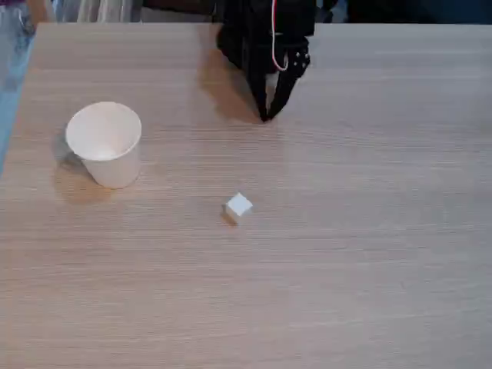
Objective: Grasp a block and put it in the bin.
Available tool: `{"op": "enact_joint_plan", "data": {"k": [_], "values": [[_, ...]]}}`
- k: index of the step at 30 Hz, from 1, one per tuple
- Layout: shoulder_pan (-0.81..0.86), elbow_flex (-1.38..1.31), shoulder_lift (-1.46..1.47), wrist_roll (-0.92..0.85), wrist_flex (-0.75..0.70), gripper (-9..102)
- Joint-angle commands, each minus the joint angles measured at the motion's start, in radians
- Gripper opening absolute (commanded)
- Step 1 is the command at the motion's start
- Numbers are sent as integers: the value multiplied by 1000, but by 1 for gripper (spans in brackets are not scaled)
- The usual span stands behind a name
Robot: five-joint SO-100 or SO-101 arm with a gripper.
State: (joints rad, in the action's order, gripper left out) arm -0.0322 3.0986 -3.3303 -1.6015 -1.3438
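Fixed view: we see the block [239, 207], a tiny white cube, lying just below the centre of the wooden counter [369, 254], well apart from the bin [105, 144], an upright paper cup at its ten o'clock. The black claw [267, 115] hangs near the far edge at the block's twelve o'clock, its fingers apparently pressed together and holding nothing. We judge the cube light, stiff and smooth-faced, best pinched across two opposite flat sides near mid-height.

White cup [105, 144] upright at left, tiny white cube [239, 206] mid-table, black hand [267, 114] near far edge
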Motion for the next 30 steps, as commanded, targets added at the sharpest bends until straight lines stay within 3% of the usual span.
{"op": "enact_joint_plan", "data": {"k": [1,30], "values": [[-20,9,5,5,0,0],[2,5,-2,-5,-5,1]]}}
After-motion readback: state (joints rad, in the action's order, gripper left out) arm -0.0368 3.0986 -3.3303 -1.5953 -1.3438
